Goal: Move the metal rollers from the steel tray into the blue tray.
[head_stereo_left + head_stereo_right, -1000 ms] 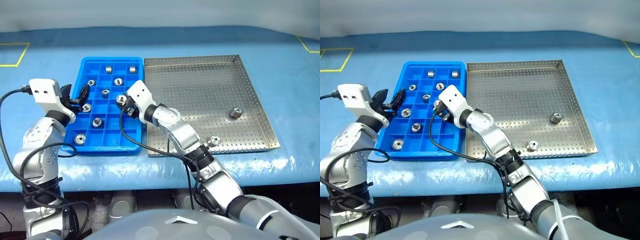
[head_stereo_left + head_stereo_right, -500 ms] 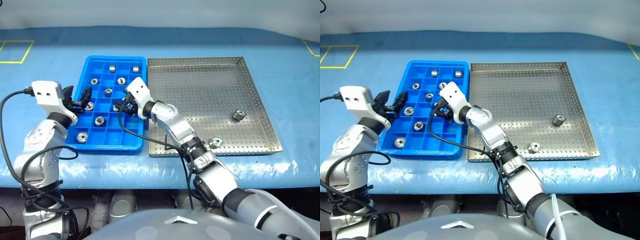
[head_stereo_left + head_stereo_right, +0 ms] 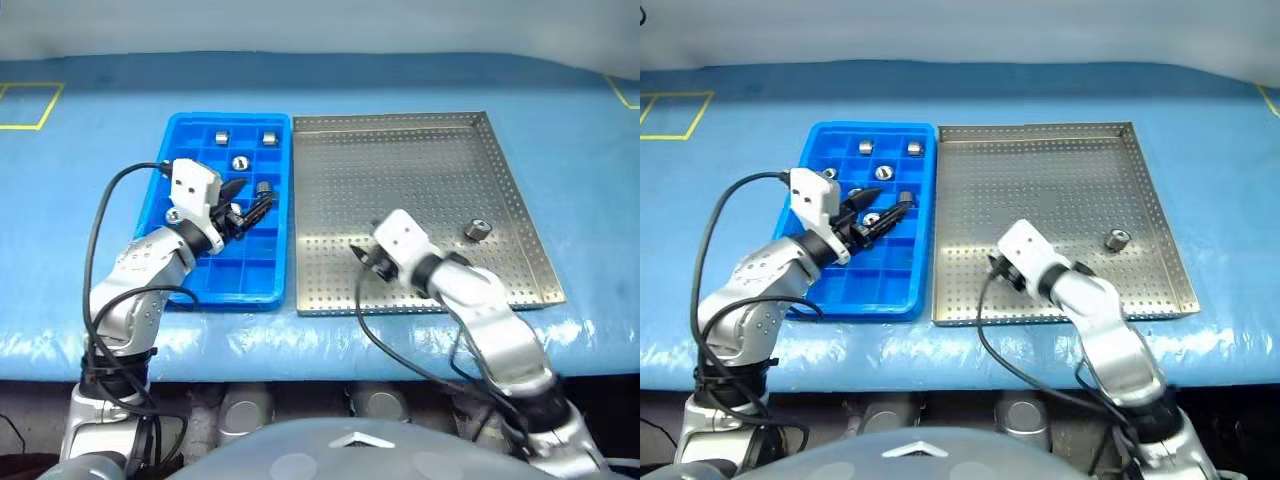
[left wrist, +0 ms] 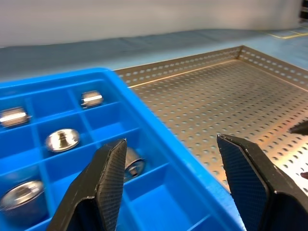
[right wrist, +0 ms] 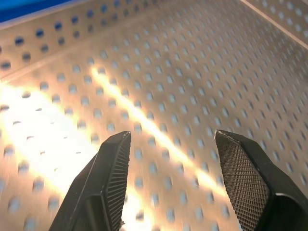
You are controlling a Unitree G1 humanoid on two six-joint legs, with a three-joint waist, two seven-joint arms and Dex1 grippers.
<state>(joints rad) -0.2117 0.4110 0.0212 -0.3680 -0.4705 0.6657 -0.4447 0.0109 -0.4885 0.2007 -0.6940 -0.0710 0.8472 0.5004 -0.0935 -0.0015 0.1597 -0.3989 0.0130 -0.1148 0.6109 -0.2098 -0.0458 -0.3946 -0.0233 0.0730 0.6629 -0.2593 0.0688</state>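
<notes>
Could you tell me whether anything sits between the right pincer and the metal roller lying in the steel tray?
Nothing visible does. The open right pincer hangs over bare perforated floor of the square steel tray, and the small silver roller lies apart.

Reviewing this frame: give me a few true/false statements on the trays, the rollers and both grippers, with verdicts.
1. The right gripper holds a roller. False: its fingers stand apart with nothing between them, over the steel tray.
2. The blue tray lies to the left of the steel tray, side by side with it. True.
3. A metal roller lies on the steel tray near its right rim. True.
4. The left gripper is shut. False: it is open, above the blue tray's right edge.
5. The blue tray's compartments are all empty. False: several hold rollers.
</notes>
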